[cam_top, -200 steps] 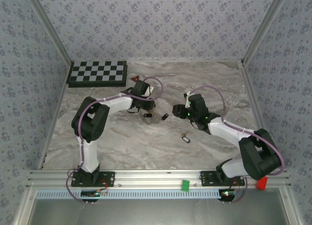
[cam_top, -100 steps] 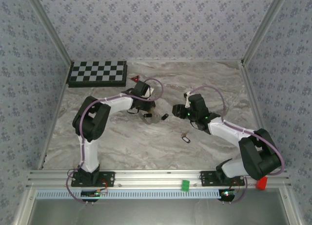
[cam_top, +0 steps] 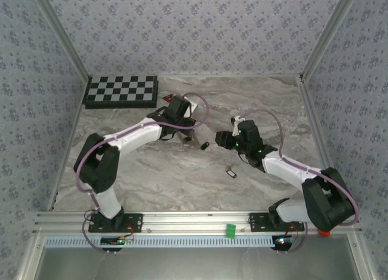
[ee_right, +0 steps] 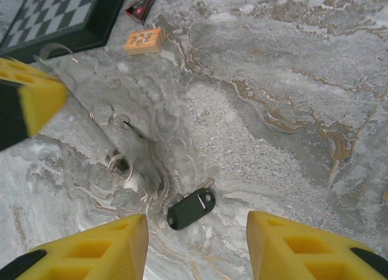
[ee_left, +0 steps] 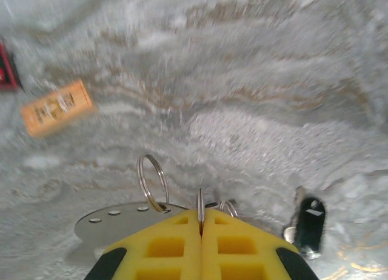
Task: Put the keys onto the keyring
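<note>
Left end effector [ee_left: 200, 224] pinching thin silvery wire keyring [ee_left: 200, 202], right end effector [ee_right: 195, 224] spread above small black plastic-headed key [ee_right: 191, 208] on grey marbled surface [ee_right: 291, 80]; apparently one key threaded already.

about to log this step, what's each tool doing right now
left tool: closed, pinching the keyring
right tool: open, empty, above a black key
</note>
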You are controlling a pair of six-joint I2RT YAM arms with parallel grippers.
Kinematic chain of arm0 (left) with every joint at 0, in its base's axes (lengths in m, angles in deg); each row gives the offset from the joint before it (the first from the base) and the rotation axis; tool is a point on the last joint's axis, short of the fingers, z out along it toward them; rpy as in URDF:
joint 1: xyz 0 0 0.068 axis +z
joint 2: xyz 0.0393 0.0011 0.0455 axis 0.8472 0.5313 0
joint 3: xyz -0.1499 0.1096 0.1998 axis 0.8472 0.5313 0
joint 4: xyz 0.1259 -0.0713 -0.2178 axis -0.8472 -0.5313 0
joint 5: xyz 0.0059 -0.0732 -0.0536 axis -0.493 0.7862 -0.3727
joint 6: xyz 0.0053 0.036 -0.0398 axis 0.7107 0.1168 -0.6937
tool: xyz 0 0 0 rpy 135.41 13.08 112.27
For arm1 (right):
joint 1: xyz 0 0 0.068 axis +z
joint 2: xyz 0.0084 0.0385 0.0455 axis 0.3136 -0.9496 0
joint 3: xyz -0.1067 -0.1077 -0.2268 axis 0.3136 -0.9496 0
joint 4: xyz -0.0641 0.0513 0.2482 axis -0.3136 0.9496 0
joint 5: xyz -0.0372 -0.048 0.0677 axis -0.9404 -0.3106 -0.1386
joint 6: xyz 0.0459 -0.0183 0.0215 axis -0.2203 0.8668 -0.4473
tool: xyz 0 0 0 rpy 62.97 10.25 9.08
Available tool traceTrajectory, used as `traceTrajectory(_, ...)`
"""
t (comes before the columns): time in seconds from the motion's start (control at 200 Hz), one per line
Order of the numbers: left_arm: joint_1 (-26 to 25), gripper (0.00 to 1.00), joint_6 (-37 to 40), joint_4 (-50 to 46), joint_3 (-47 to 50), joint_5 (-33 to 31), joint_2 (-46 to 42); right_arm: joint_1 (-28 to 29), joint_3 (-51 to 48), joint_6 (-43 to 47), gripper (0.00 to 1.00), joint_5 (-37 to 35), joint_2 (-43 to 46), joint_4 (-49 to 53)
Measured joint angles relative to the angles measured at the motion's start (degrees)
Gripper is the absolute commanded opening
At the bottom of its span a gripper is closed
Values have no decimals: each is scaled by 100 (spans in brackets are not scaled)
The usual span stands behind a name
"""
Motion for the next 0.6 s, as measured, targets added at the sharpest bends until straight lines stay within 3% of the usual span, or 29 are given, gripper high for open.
traceTrajectory(0.295,-529,0,468,48,59,-321,-920,0,-608,0,48,7,870,-745)
traceTrajectory(0.6,-525,0,651,238,623,350,-1910,17,-981,138,49,289,1506,-1545)
